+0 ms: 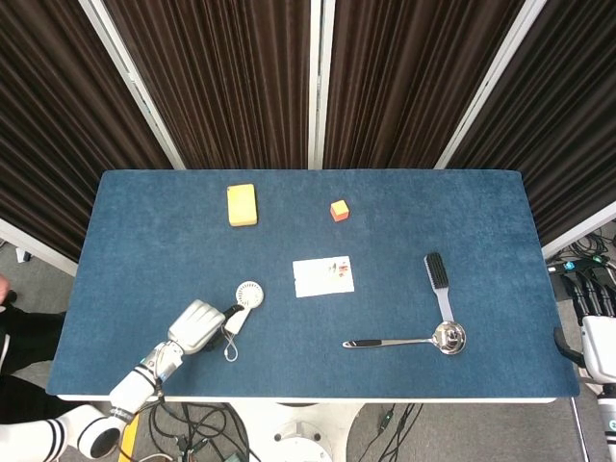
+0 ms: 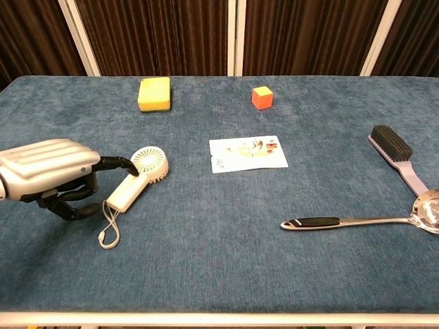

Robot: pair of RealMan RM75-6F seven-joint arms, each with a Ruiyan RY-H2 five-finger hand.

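left robot hand (image 2: 48,168) beside a small fan (image 2: 139,177) on the blue surface (image 2: 226,274)

the fan is laid flat at the front left of the surface, its round head turned away and its cord (image 2: 108,229) trailing forward. the left robot hand is set just left of the fan's handle, fingers curled under with nothing gripped, one dark fingertip (image 2: 127,164) reaching to the handle; whether it touches cannot be told. a sponge (image 2: 154,93), a cube (image 2: 261,96), a card (image 2: 247,153), a brush (image 2: 393,155) and a ladle (image 2: 363,220) are spread elsewhere. the right robot hand is at the right edge of the surface
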